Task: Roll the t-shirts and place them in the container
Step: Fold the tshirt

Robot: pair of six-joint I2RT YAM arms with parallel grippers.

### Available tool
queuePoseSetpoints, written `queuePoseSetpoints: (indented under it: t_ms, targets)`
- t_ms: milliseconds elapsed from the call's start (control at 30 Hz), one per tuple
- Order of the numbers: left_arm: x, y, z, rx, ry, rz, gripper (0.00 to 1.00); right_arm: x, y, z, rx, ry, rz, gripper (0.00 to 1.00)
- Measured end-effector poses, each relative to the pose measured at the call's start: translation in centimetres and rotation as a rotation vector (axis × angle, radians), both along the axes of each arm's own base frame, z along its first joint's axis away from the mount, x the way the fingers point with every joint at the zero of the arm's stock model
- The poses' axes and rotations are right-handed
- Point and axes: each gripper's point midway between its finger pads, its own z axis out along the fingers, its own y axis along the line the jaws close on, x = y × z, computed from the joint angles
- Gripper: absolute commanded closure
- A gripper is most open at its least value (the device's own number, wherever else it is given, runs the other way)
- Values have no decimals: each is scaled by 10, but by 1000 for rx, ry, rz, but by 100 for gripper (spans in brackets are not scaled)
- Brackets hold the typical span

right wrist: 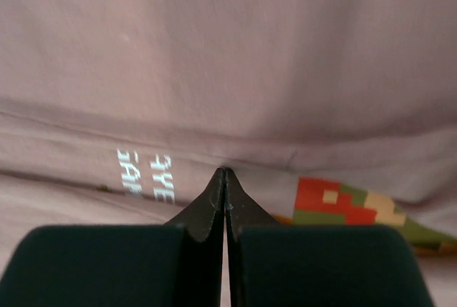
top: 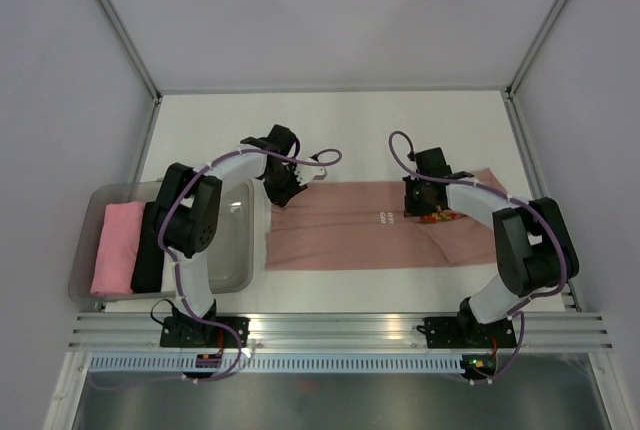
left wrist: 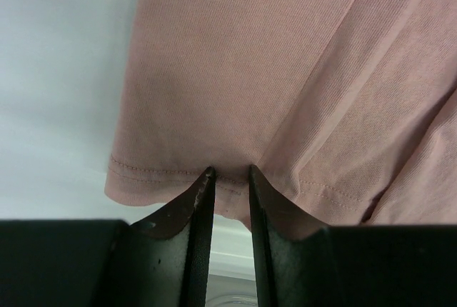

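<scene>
The dusty salmon-pink t-shirt (top: 370,235) lies flat on the white table, folded into a long strip running left to right. My left gripper (top: 283,193) is at its far left corner. In the left wrist view the stitched hem (left wrist: 157,178) sits between the parted fingers of that gripper (left wrist: 229,171), which is open. My right gripper (top: 420,212) is over the chest area. Its tips (right wrist: 226,171) are pressed together on a fold of the cloth (right wrist: 228,57), between the white text (right wrist: 146,175) and the red pixel print (right wrist: 343,203).
A clear plastic bin (top: 240,280) stands at the left, holding a bright pink roll (top: 115,248) and a black folded item (top: 150,250). An aluminium rail (top: 340,328) runs along the near edge. White walls enclose the table on three sides.
</scene>
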Motion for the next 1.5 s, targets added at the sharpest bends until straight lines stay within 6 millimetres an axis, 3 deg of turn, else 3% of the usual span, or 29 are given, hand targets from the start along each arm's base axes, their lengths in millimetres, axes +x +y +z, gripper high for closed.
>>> queuePoseSetpoints:
  t_ms: [100,233,367,500,600,700,833,967,1000,1167,1500]
  targets:
    - [0,0,0,0,0,0,68,-14,-5,3,-15,36,-4,98]
    - [0,0,0,1,-1,0,67,-19,-8,15,-23,41,-21,84]
    - [1,0,1,3,-2,1,66,4,-19,48,-41,-21,-89,67]
    - [3,0,4,3,-8,3,65,38,-63,79,-67,-114,-261,54]
    - [7,-2,8,-2,-18,4,65,45,-97,75,-111,-103,-371,52]
    - [12,-4,13,-10,-34,6,65,47,-106,54,-140,-48,-408,52]
    - [15,-5,15,-13,-41,8,64,42,-107,23,-178,35,-428,54]
    - [14,-5,15,-13,-40,10,64,41,-116,16,-226,45,-458,63]
    - [14,-5,15,-13,-40,10,64,42,-118,17,-237,39,-466,74]
    - [14,-5,15,-14,-39,10,64,50,-125,20,-264,0,-487,99]
    - [15,-5,15,-14,-40,10,64,59,-110,23,-265,-66,-395,100]
